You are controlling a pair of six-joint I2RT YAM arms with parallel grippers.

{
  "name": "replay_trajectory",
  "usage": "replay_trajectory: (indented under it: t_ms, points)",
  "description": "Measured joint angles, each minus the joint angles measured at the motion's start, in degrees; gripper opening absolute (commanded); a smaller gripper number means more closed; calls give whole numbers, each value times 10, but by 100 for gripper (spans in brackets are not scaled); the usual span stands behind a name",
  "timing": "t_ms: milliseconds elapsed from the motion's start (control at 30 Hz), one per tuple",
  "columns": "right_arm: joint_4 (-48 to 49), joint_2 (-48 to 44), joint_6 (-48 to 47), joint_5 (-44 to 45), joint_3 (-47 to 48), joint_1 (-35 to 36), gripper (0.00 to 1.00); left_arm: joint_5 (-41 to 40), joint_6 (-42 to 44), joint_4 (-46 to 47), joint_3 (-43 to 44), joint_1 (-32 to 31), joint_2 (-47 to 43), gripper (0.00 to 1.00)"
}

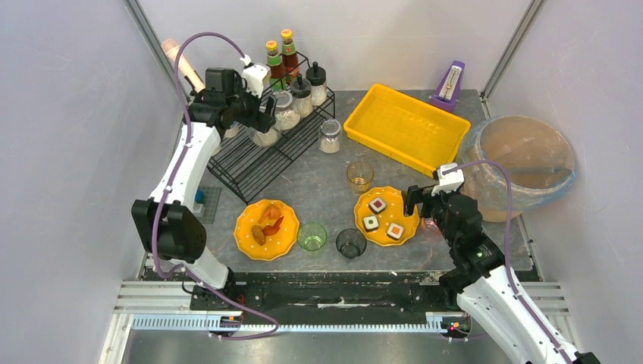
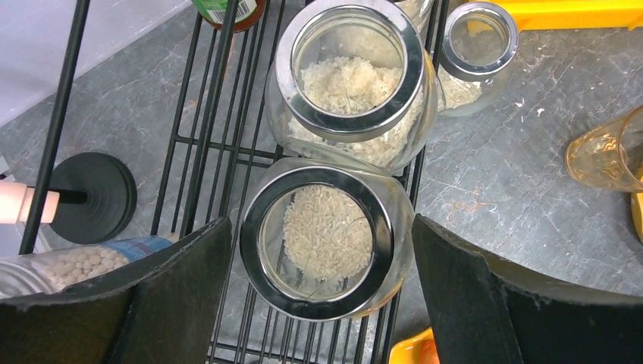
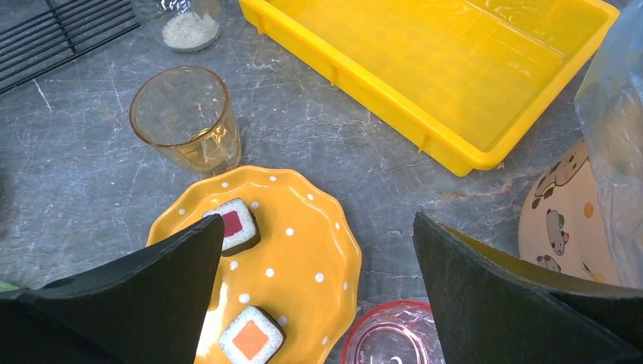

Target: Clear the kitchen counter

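The job looks barely begun. The counter point(image 1: 318, 171) fills the middle of the scene, and most of its load is left on it: a small jar point(image 1: 330, 135) just beside the rack point(image 1: 246, 163), an amber glass point(image 1: 360, 176), a sushi plate point(image 1: 402, 212) near right, a second plate point(image 1: 284, 246) of food near left, and a green glass point(image 1: 312, 236) and a dark glass point(image 1: 350, 243) between them at the near edge. The tray point(image 1: 406, 125) at the far right holds nothing, and no dish has reached the bin point(image 1: 527, 163).

What seems done is on the rack at far left: bottles and jars stand there. The left gripper point(image 2: 322, 224) hangs over it, jaws spread either side of a rice jar point(image 2: 326, 273) that sits on the wires, not pinched. The right gripper point(image 3: 318, 220) is spread wide and empty above the sushi plate's right rim, a pink glass point(image 3: 390, 337) just near it.
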Motion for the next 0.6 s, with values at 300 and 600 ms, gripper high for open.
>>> replay_trajectory:
  t_ms: [300, 600]
  points:
    - [0, -12, 0, -1, 0, 0, 98, -6, 0, 5, 0, -22, -70, 93]
    - [-1, -19, 0, -1, 0, 0, 98, -20, 0, 34, -1, -171, -130, 93]
